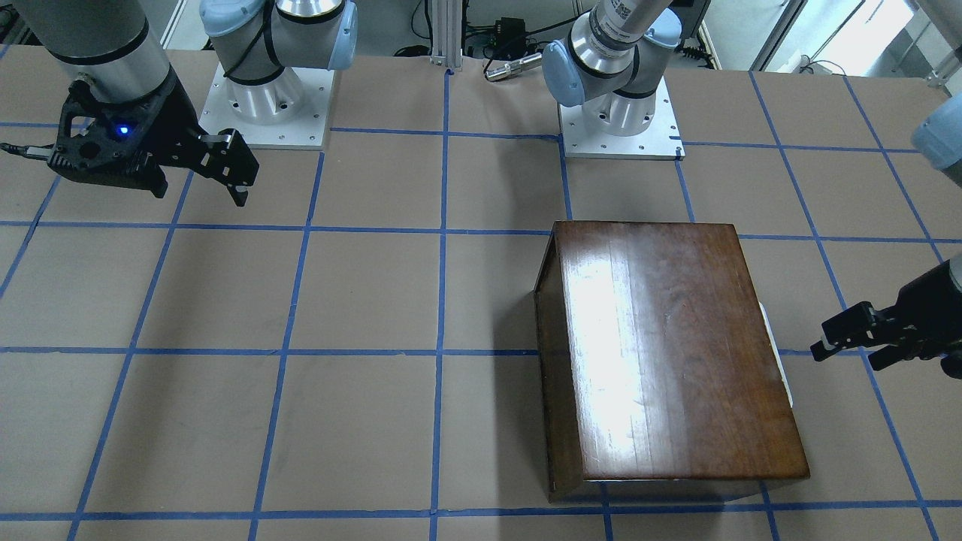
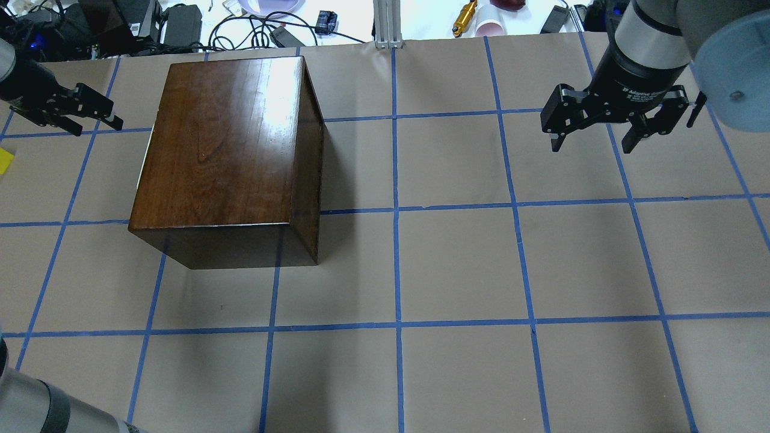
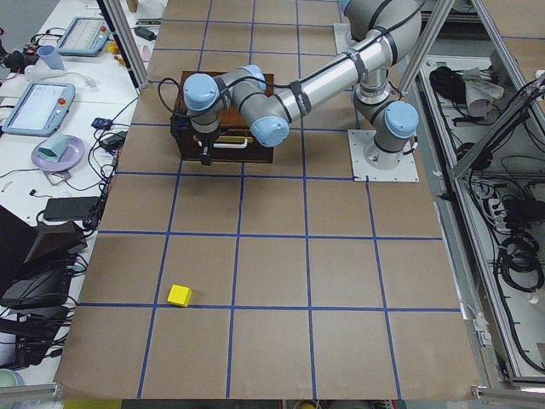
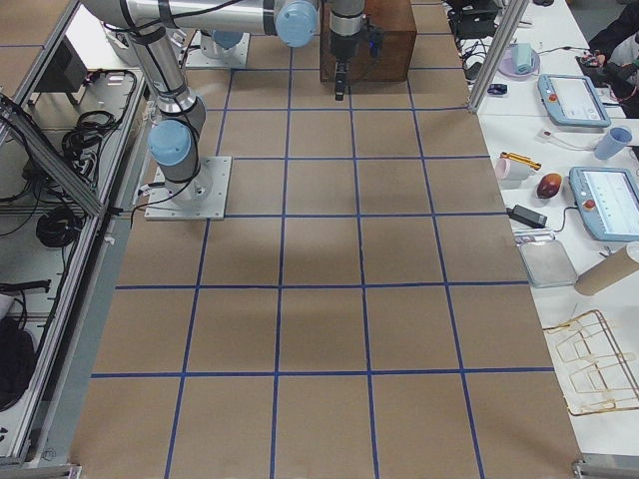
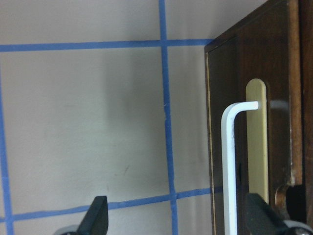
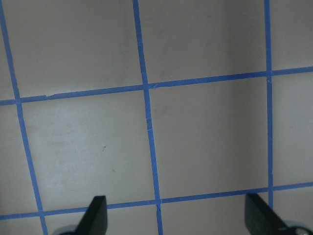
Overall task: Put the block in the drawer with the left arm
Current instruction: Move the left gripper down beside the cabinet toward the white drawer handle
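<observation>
Block [image 3: 179, 295] on table [image 3: 341, 281], well apart from left fingers [image 5: 95, 218], spread beside box [image 2: 222, 144]

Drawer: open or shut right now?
Shut. The drawer front lies flush in the box; only its white handle sticks out, no pale tray shows.

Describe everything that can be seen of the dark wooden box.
The wooden box is rectangular, of glossy dark-brown wood whose top reflects light. It stands flat on the paper-covered table with its blue tape grid. The face toward the left gripper bears a white bent-bar handle on a pale brass-like plate; the drawer looks shut. The gripper, open, is near that face without touching it. Nothing lies on top.
</observation>
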Available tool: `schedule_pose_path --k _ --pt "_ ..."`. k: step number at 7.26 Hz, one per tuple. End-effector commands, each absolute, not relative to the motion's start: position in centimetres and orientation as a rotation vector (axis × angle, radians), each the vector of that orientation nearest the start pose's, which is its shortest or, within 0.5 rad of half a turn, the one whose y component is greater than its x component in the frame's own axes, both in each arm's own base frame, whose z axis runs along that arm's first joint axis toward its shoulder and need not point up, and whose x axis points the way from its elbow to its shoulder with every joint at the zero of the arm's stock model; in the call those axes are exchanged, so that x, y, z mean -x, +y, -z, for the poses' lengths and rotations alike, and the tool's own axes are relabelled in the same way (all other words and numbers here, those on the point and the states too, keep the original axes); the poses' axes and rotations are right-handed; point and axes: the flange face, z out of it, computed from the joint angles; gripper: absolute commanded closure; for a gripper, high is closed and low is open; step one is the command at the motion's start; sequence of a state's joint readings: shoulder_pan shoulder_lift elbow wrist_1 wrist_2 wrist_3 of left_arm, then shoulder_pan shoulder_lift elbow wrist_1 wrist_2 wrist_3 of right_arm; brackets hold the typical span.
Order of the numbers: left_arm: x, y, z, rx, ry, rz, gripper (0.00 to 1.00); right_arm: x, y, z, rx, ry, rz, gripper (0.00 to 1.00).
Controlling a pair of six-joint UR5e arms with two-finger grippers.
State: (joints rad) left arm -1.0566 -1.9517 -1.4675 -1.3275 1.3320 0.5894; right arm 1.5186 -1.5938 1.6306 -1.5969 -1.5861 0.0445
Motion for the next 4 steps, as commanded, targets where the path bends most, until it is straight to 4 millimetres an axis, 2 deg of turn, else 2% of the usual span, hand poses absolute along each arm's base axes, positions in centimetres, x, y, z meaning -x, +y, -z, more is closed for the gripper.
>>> schedule_pose_path --k 1,2,4 --pt "-17.5 -63.3 -32.7 -0.199 3.39 0.133 0.0 -10.7 -48.7 -47.2 -0.152 3.153 -0.017 0.0" --pt "-17.4 -63.2 -32.4 -0.202 3.398 0.118 0.0 -10.7 -48.7 -47.2 -0.152 3.153 -0.017 0.0" --pt "-16.9 -62.8 -30.1 -0.305 3.435 0.098 0.0 -10.7 -48.7 -47.2 -0.152 3.153 -0.017 0.0"
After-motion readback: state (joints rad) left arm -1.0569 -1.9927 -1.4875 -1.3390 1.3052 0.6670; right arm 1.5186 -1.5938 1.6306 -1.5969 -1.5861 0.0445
